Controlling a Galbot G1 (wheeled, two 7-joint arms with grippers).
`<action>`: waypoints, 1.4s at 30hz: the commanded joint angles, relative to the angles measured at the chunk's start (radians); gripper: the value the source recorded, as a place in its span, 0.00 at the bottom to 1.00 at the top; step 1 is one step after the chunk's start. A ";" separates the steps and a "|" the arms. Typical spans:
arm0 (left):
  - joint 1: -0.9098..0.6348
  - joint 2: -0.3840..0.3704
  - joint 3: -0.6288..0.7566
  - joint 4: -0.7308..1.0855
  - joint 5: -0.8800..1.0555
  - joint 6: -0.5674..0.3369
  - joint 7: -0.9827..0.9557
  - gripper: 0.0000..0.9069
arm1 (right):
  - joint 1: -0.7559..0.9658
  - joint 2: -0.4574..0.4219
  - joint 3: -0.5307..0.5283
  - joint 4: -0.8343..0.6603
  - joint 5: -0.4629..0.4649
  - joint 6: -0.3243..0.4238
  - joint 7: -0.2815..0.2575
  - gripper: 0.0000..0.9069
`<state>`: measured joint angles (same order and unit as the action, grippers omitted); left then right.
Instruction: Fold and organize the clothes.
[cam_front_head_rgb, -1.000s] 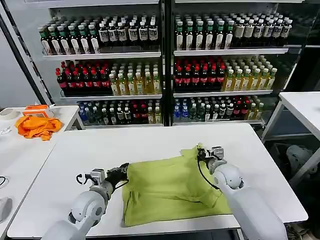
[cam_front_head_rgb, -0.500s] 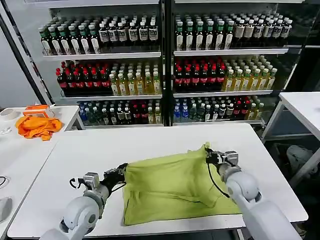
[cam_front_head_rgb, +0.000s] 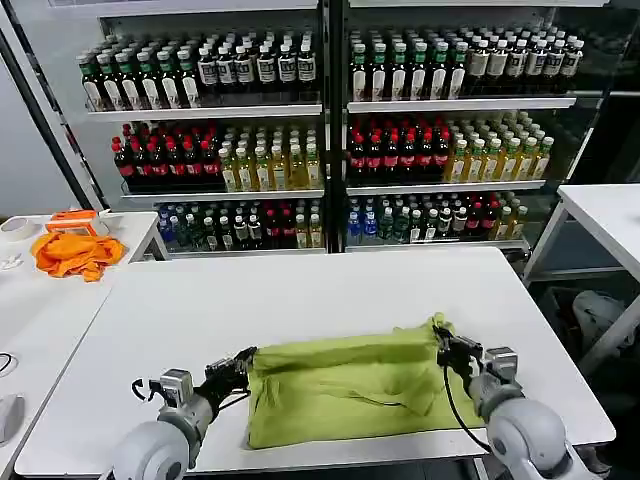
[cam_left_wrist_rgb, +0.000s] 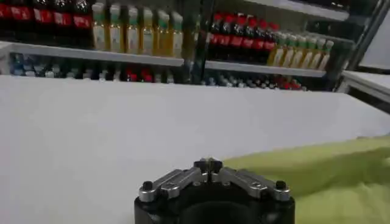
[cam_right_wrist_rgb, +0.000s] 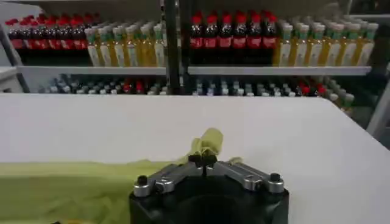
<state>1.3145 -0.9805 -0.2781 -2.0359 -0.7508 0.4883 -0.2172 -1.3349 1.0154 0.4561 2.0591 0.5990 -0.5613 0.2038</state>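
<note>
Two claws pinched shut on T-shirt (cam_front_head_rgb: 345, 390) far corners, left claw (cam_front_head_rgb: 243, 362), right claw (cam_front_head_rgb: 442, 345), bare table (cam_front_head_rgb: 300, 290) beyond.

Head camera looks down over the table (cam_front_head_rgb: 300, 290); wrist cameras skim it low, facing shelves (cam_left_wrist_rgb: 91, 53).

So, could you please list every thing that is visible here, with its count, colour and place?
T-shirt: one, lime yellow-green, lying partly folded on the near half of the white table.
Table: one, white, in front of the robot.
Side tables: two, white, one at far left, one at far right.
Orange cloth heap: one, bright orange, on the left side table.
Bottles: many, dark, red and yellow, on the shelves behind.
Left claw: one, black, shut on the T-shirt's left edge.
Right claw: one, black, shut on the T-shirt's right corner.
</note>
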 joint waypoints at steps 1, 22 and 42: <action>0.081 -0.003 -0.006 -0.030 0.061 0.024 0.006 0.02 | -0.140 0.005 0.067 0.075 -0.015 -0.013 0.009 0.00; 0.194 -0.190 -0.017 -0.101 0.254 -0.075 -0.096 1.00 | -0.258 0.072 0.085 0.135 -0.157 -0.007 -0.007 1.00; 0.202 -0.459 0.050 0.063 0.439 -0.160 -0.192 0.08 | -0.272 0.072 0.086 0.129 -0.149 0.002 -0.012 1.00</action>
<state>1.5041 -1.3596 -0.2367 -2.0180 -0.3739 0.3526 -0.3821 -1.5919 1.0833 0.5397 2.1816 0.4582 -0.5606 0.1920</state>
